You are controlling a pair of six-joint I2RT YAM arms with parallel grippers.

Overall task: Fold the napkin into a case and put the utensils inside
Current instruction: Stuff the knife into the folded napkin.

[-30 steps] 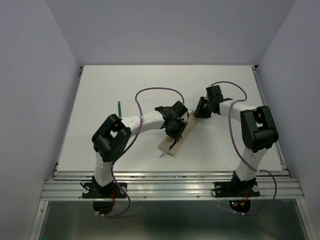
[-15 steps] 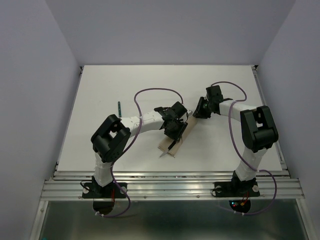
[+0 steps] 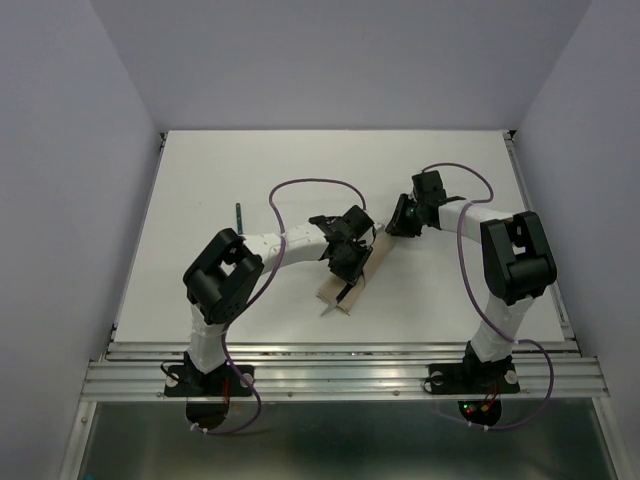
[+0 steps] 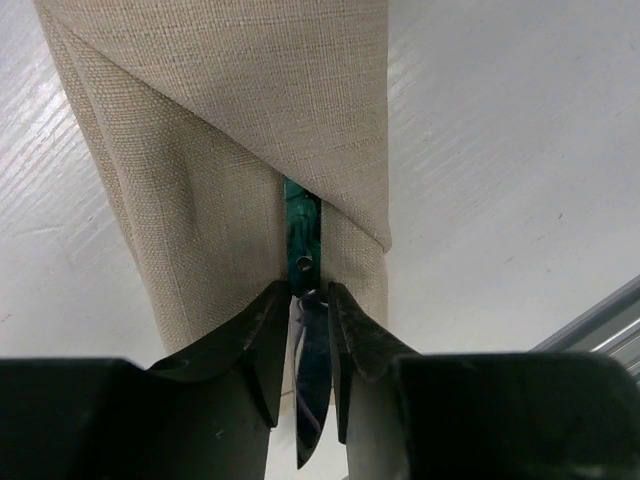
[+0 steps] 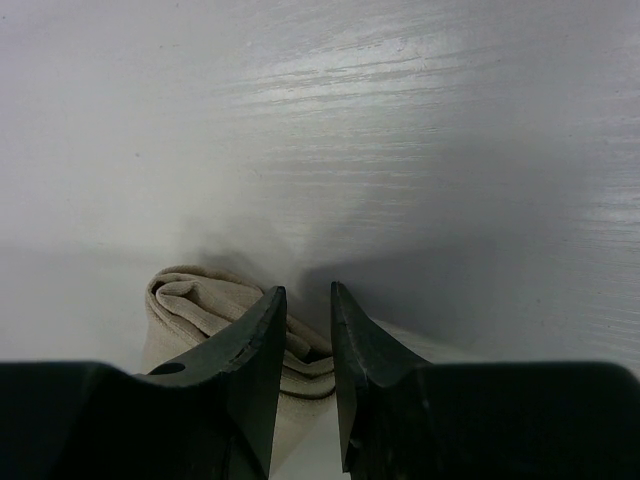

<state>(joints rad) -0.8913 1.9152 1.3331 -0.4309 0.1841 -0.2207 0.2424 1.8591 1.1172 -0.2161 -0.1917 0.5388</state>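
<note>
Beige cloth, already folded into the case [image 4: 250, 130], is lying diagonally on the table [image 4: 500, 150] with its slot facing the left gripper [image 4: 308, 292]. That gripper's fingers are pinching a silver utensil [image 4: 312, 400], apparently feeding its green handle into the pocket. The right gripper [image 5: 308, 295] is nipping the case's far end with narrow jaws, seemingly anchoring it against the push. Another green-handled utensil [image 3: 239, 214] is waiting well apart on the left.
</note>
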